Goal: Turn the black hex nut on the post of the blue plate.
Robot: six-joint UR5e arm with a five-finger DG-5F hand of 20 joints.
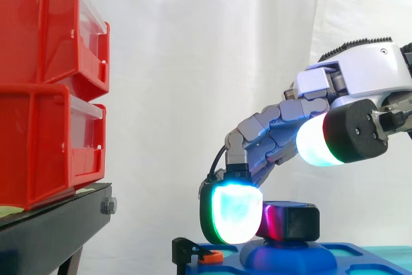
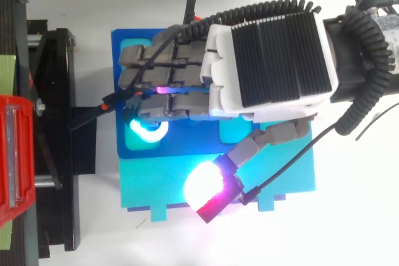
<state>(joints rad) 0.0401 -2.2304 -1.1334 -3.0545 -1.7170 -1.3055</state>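
Note:
The black hex nut (image 1: 295, 221) sits on a raised blue post (image 1: 286, 254) of the blue plate (image 1: 364, 257), low in the side view. My hand (image 1: 364, 72) reaches in from the right, its fingers curled down over the nut's left side. A cyan-glowing fingertip (image 1: 232, 214) rests against the nut, with a magenta glow between them. The thumb (image 1: 331, 138), glowing white and red, is held up and away from the nut. From above, my hand (image 2: 268, 60) covers the nut and most of the blue plate (image 2: 123, 45).
Stacked red bins (image 1: 45, 94) stand on a black stand (image 1: 55, 230) to the left, with a gap between them and the plate. A small black and orange clip (image 1: 196, 254) sits at the plate's left edge. A lighter cyan plate (image 2: 153, 185) adjoins the blue one.

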